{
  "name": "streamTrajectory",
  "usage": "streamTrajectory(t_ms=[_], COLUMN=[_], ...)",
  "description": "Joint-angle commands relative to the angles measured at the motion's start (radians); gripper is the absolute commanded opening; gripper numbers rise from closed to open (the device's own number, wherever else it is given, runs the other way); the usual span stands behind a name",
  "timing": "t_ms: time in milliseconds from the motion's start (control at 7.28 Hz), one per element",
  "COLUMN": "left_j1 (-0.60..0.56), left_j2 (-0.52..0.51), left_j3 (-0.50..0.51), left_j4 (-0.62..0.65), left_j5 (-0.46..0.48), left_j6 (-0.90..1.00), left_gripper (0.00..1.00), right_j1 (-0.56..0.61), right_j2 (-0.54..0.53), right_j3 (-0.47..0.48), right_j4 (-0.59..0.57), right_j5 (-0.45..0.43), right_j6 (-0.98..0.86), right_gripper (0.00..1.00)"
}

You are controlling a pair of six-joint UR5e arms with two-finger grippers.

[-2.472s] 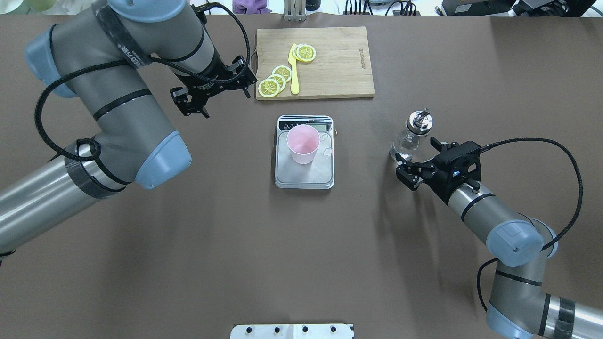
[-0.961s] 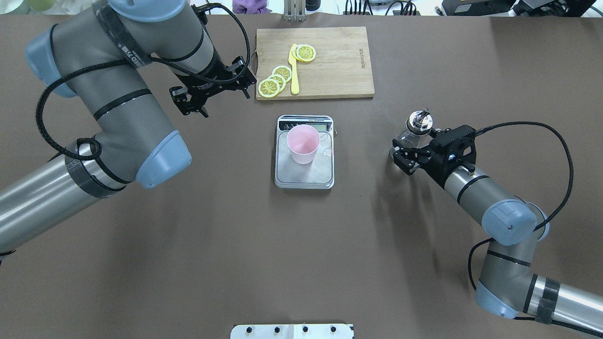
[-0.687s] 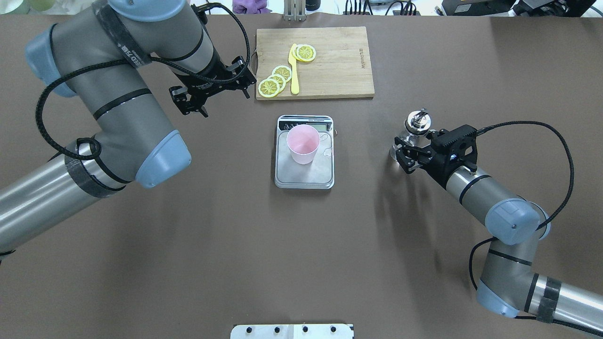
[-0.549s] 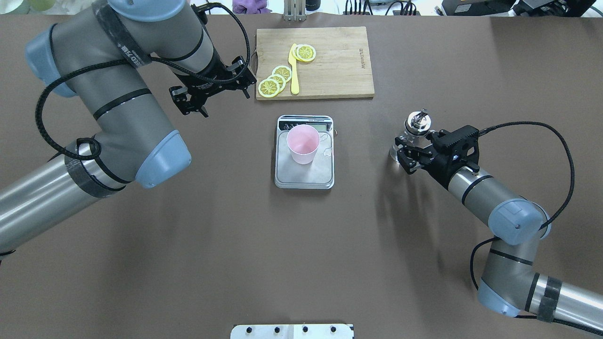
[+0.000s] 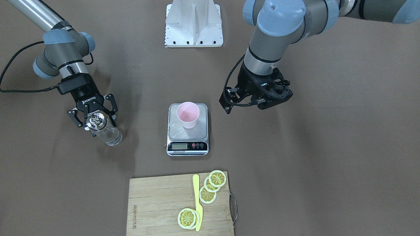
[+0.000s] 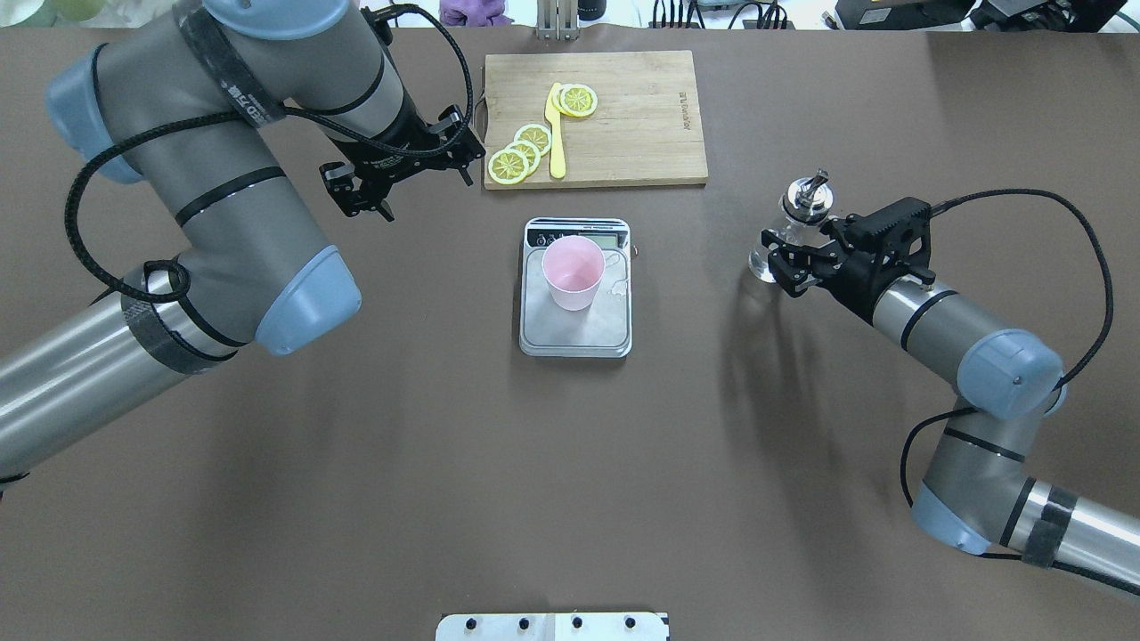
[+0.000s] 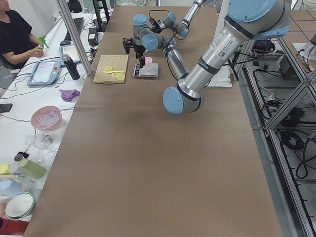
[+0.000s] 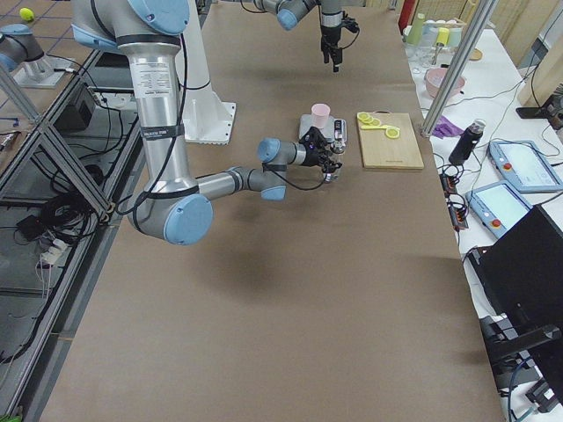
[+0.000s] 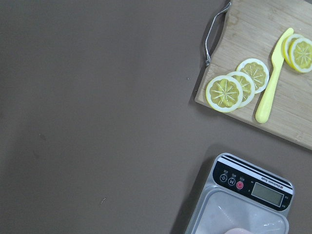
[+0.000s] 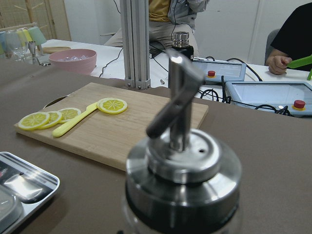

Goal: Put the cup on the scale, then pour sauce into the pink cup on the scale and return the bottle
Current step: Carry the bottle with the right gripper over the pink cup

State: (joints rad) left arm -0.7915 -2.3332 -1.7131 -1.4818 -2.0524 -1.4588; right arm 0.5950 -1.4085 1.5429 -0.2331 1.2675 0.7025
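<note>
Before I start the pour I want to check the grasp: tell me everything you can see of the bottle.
The bottle is small, clear glass with a black collar and a shiny silver cap whose spout juts up at an angle. It is roughly upright on the robot's right of the scale, apart from it. The right gripper is shut around its neck. Liquid level unclear.

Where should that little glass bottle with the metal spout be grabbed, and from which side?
I'd grip the bottle by its round glass body, sideways from the side away from the scale, as the right gripper does; the angled spout offers little to pinch.
</note>
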Motion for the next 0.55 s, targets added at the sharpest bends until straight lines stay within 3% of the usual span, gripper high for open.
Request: streamTrajectory(t_ms=[0,137,412], left_j1=[0.000,-0.005,-0.055], left_j2=[0.000,0.000,0.033], left_j3=[-0.002,-0.005,-0.022], left_j4=[0.000,0.000,0.008], left_j5=[0.000,0.001,0.005], left_j6=[0.000,0.011,0.085], left_gripper=[0.99,0.99,0.99], right_j1=[0.100,0.115,0.114], right_j2=[0.041,0.052,0.120], right_j3=[0.090,0.186,0.291], right_j4=[-0.163,-0.316,-0.597], right_j5=[0.126,0.138,0.078], right_j6=[-0.009,-0.046,-0.237], right_gripper=[0.10,0.09,0.09])
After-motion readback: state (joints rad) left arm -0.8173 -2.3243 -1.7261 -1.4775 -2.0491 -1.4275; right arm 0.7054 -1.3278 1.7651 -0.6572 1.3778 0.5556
